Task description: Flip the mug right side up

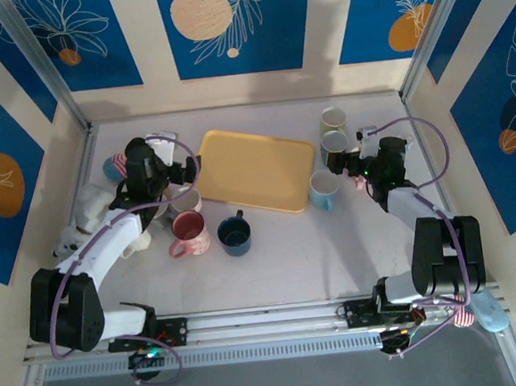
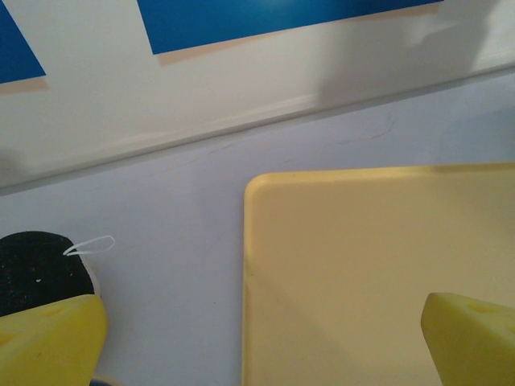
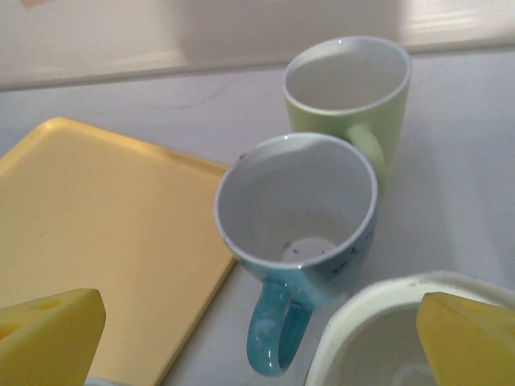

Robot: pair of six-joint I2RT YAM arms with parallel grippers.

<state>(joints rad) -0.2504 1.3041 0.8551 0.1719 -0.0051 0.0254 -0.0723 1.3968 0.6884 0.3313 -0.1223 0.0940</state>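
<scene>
Pale mug [image 1: 185, 200], likely the upside-down one but too small to be sure, on the tabletop [image 1: 285, 258] right next to the left jaws, far from the right jaws by the upright blue mug [image 3: 299, 211]; both sets wide open, holding nothing.

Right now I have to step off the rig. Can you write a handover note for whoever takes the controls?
Left gripper: open, empty, at the far left corner of the yellow tray.
Right gripper: open, empty, facing the green mug, light blue mug and white mug right of the tray. All three are open side up.
The pink mug and dark blue mug near the tray's front edge are also upright.
Done: nothing grasped yet.
Left: I cannot tell which mug is inverted. Check the mugs beside the left arm, then grasp and flip.
</scene>
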